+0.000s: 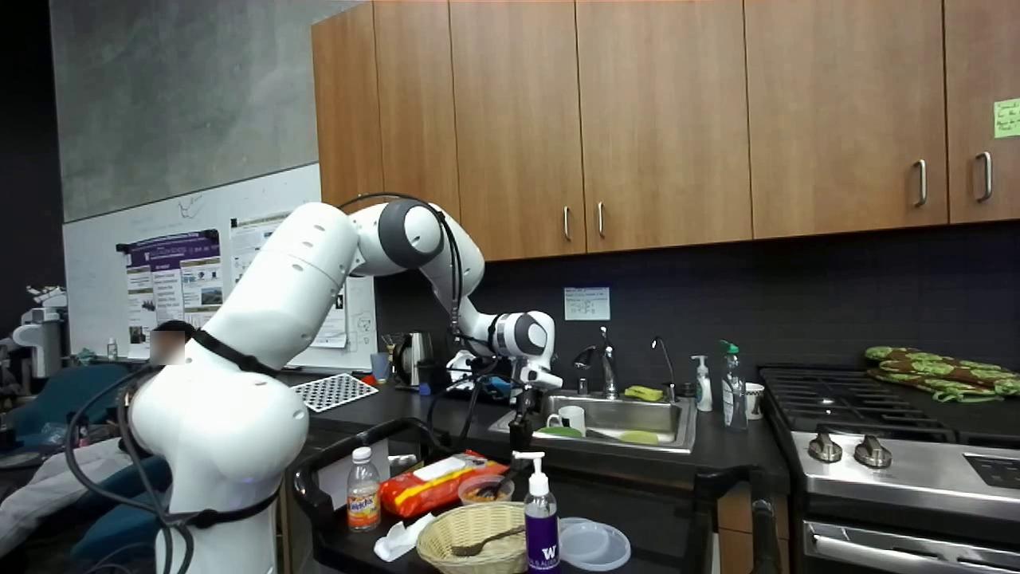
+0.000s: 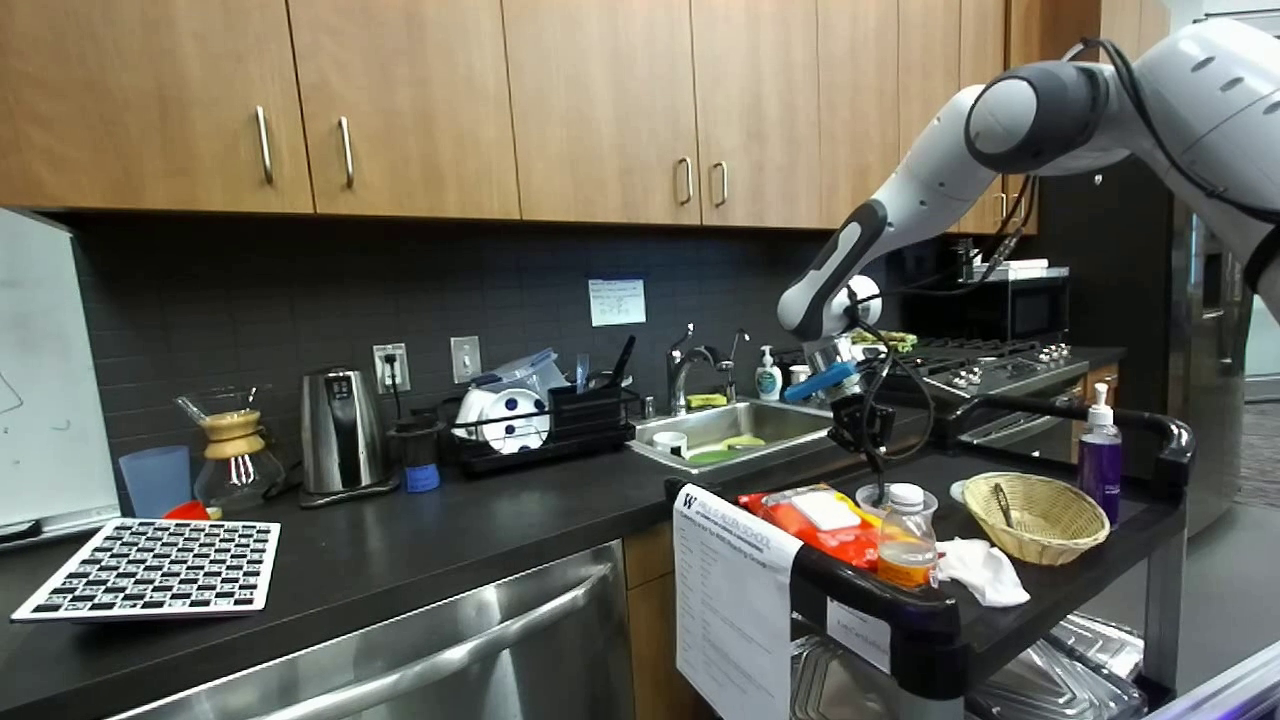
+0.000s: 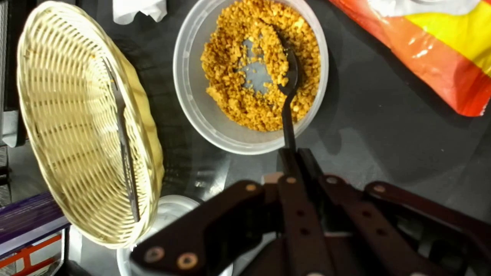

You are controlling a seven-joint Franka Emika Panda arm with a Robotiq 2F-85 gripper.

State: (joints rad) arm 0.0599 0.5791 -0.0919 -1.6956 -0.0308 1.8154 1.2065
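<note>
My gripper (image 3: 297,151) is shut on the handle of a black spoon (image 3: 289,111) in the wrist view. The spoon's bowl lies among orange-brown crumbs (image 3: 245,111) in a round clear plastic tub (image 3: 234,140). A patch of the tub's bottom shows through the crumbs. The fingertips are just outside the tub's rim. In an exterior view the gripper (image 1: 521,430) points down over the black cart, near the tub (image 1: 470,488). A wicker basket (image 3: 57,126) with a dark fork (image 3: 124,145) in it stands beside the tub. The basket also shows in both exterior views (image 1: 434,542) (image 2: 1050,545).
A red and yellow bag (image 1: 414,490), an orange-labelled bottle (image 1: 364,494), a white napkin (image 2: 985,572), a clear lid (image 1: 594,546) and a purple pump bottle (image 1: 542,522) are on the cart (image 2: 1090,570). The cart has raised handles. Behind it are a counter and a sink (image 1: 685,426).
</note>
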